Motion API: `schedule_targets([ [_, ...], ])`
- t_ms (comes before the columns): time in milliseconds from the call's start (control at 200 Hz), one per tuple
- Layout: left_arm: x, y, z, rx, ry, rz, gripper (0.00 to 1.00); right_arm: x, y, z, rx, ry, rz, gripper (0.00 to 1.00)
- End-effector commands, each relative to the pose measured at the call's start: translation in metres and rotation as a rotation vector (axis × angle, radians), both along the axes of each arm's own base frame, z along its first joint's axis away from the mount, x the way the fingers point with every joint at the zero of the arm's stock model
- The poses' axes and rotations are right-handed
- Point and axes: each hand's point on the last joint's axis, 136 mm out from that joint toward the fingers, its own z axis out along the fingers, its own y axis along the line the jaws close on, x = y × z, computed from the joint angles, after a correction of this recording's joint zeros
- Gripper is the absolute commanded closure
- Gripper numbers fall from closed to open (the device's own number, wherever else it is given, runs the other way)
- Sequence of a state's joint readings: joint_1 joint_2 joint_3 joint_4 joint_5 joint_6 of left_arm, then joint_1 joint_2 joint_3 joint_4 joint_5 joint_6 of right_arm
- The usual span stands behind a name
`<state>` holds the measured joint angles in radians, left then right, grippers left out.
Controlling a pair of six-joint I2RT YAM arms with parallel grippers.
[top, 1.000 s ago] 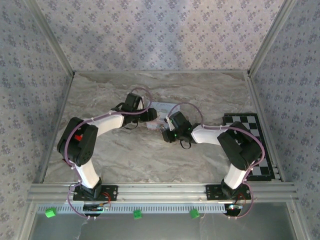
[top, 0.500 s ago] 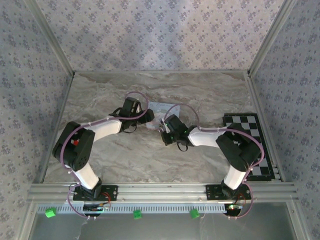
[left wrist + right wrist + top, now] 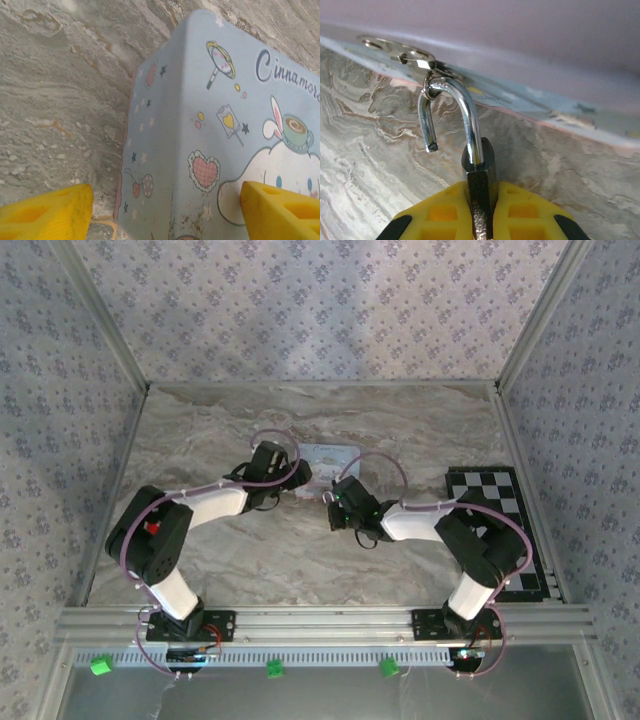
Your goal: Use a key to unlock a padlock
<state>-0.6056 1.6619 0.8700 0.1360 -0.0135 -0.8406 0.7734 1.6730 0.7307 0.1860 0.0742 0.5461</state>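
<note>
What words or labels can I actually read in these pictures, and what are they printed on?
"Cinnamoro": dark blue script on the pale-blue cartoon tin, cut off by the picture's edge.
No lettering can be made out on the visible part of the padlock.
The checkered board bears squares and no readable text.

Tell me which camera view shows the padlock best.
The right wrist view: the padlock is close up, dark body pinched in the right gripper, loop open and hooked through a ring on the tin. The top view makes it a tiny speck by that gripper; the left wrist view faces the tin's cartoon lid.
</note>
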Motion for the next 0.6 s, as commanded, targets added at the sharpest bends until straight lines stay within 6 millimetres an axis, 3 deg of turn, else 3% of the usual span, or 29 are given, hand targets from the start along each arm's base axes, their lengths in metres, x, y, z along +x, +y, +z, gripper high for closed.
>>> schedule_targets([
  [0,-0.021,-0.002,-0.019,0.038,0.061,-0.004,0.24,0.025,-0.008,0.025,0.120,-0.052,-0.120,1.00],
  [345,-0.043,-0.044,-0.015,0.026,0.051,-0.079,0.24,0.042,-0.029,0.020,0.306,0.014,-0.262,1.00],
  [595,-0.041,-0.045,-0.002,0.043,0.022,-0.091,0.24,0.050,-0.029,0.022,0.385,0.052,-0.284,1.00],
])
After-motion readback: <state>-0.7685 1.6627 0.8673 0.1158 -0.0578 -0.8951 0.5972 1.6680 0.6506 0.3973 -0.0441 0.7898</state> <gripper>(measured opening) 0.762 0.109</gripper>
